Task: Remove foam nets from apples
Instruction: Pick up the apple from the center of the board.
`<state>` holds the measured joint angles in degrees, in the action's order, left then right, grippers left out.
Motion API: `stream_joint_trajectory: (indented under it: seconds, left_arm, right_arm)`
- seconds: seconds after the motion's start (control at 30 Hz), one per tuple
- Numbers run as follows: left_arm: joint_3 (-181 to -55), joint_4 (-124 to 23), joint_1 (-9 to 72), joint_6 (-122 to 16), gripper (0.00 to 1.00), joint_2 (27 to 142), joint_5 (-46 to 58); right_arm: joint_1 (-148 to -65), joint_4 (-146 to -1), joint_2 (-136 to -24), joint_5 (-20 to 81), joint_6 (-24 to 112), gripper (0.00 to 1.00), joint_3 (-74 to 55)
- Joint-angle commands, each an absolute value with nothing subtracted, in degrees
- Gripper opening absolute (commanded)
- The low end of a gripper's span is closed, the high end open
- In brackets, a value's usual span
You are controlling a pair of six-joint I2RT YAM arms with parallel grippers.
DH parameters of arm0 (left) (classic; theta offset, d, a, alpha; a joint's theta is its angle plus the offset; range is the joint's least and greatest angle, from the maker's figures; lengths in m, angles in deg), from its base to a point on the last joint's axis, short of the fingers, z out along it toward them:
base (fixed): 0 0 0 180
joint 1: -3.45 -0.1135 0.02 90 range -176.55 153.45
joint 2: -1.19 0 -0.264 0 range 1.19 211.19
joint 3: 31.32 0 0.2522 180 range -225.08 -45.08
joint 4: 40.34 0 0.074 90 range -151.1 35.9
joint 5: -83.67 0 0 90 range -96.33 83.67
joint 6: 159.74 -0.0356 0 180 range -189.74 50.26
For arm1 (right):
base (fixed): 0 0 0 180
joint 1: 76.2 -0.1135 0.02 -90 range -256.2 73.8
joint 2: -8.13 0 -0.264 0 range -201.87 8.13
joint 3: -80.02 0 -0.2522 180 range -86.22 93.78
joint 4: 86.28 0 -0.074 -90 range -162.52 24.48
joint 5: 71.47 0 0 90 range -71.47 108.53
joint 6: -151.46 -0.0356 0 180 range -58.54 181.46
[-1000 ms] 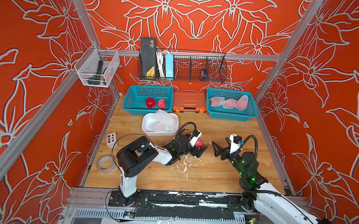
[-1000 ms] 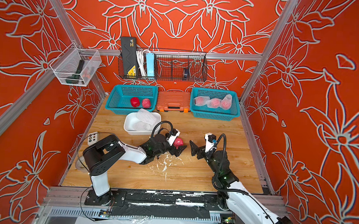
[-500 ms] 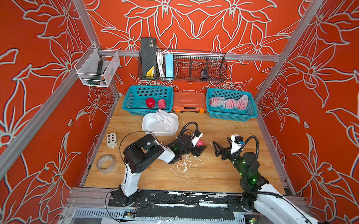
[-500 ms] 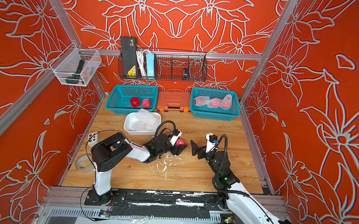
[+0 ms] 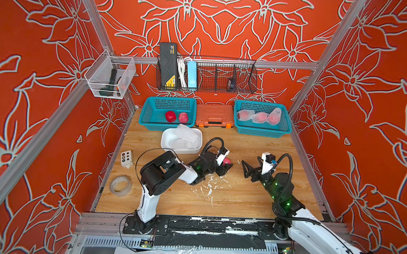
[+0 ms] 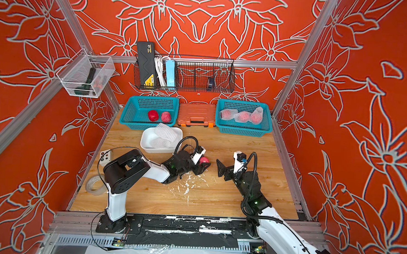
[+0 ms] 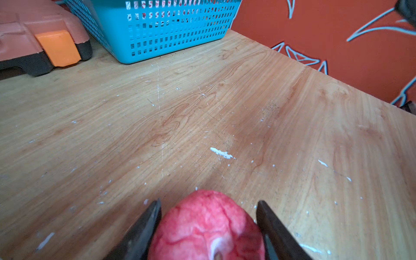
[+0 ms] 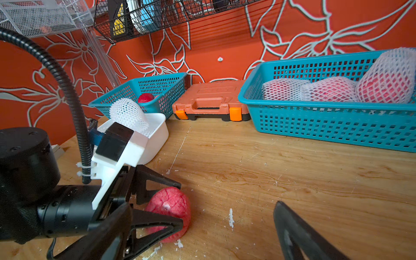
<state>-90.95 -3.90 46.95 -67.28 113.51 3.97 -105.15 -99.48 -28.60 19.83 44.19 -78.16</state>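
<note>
A bare pinkish-red apple (image 5: pixel 226 161) (image 7: pixel 207 225) lies on the wooden table at mid-depth. My left gripper (image 5: pixel 228 165) (image 7: pixel 208 201) is shut on it, one black finger on each side. My right gripper (image 5: pixel 250 166) hovers open to the right of it, holding nothing; both of its fingers (image 8: pixel 292 229) show in the right wrist view. Three apples in foam nets (image 5: pixel 259 117) (image 8: pixel 331 90) lie in the right teal basket (image 5: pixel 261 132). Two bare apples (image 5: pixel 177 117) sit in the left teal basket (image 5: pixel 150 123). Empty foam nets (image 5: pixel 185 132) fill the white tray (image 5: pixel 164 136).
An orange tool case (image 5: pixel 214 116) stands between the baskets at the back. A tape roll (image 5: pixel 120 185) and a small button box (image 5: pixel 126 158) lie near the left edge. White foam scraps (image 5: pixel 209 186) litter the table in front of my left gripper.
My left gripper's jaws have closed in around the apple, and the left arm has shifted slightly. The right arm has barely moved.
</note>
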Motion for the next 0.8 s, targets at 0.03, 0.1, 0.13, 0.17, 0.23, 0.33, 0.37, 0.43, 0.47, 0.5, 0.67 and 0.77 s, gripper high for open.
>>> stream_joint_trajectory:
  seconds: [0.03, 0.1, 0.13, 0.17, 0.23, 0.33, 0.37, 0.43, 0.47, 0.5, 0.67, 0.77]
  left_arm:
    - [-91.62, -4.1, 46.63, -68.68, 0.42, 113.11, 4.61]
    - [-91.67, -4.26, 46.6, -68.77, 0.37, 112.67, 4.68]
    - [-91.67, -4.26, 46.6, -68.68, 0.34, 112.36, 4.5]
    - [-91.78, -4.33, 46.56, -68.68, 0.33, 112.08, 4.47]
    - [-91.8, -4.76, 46.52, -69.11, 0.32, 110.67, 5.11]
    - [-91.29, -5.87, 46.47, -69.74, 0.3, 107.59, 5.18]
    - [-91.16, -6.27, 46.43, -69.89, 0.3, 106.45, 5.34]
    - [-90.84, -6.96, 45.95, -69.48, 0.29, 103.79, 6.28]
    - [-90.7, -7.1, 45.38, -68.74, 0.29, 102.56, 7.85]
    - [-90.7, -7.32, 44.39, -67.53, 0.29, 101.2, 10.35]
    - [-91.52, -10.64, 38.43, -61.67, 0.29, 93.82, 17.14]
    - [-93.89, -16.56, 34.24, -62.39, 0.29, 89.17, 16.76]
  right_arm:
    - [-105.42, -99.43, -28.66, 18.19, 43.95, 0.98, -78.04]
    - [-105.43, -98.97, -28.54, 18.07, 44.13, 0.98, -77.86]
    - [-105.47, -98.68, -28.33, 17.87, 44.17, 0.98, -77.78]
    - [-105.52, -98.56, -28.25, 17.8, 44.14, 0.98, -77.84]
    - [-105.43, -98.37, -28.07, 17.48, 44.06, 0.98, -77.86]
    - [-105.46, -98.32, -28.17, 17.02, 44.21, 0.98, -77.78]
    - [-105.43, -98.27, -28.29, 17.03, 44.39, 0.98, -77.73]
    - [-105.45, -97.6, -28.04, 16.61, 44.76, 0.98, -77.47]
    - [-105.4, -97.22, -27.79, 16.43, 44.84, 0.98, -77.36]
    - [-105.44, -96.81, -27.37, 16.33, 44.93, 0.98, -77.34]
    - [-105.4, -95.38, -24.55, 16.02, 45.2, 0.98, -77.64]
    - [-105.39, -96.07, -24.04, 15.73, 44.95, 0.98, -78.13]
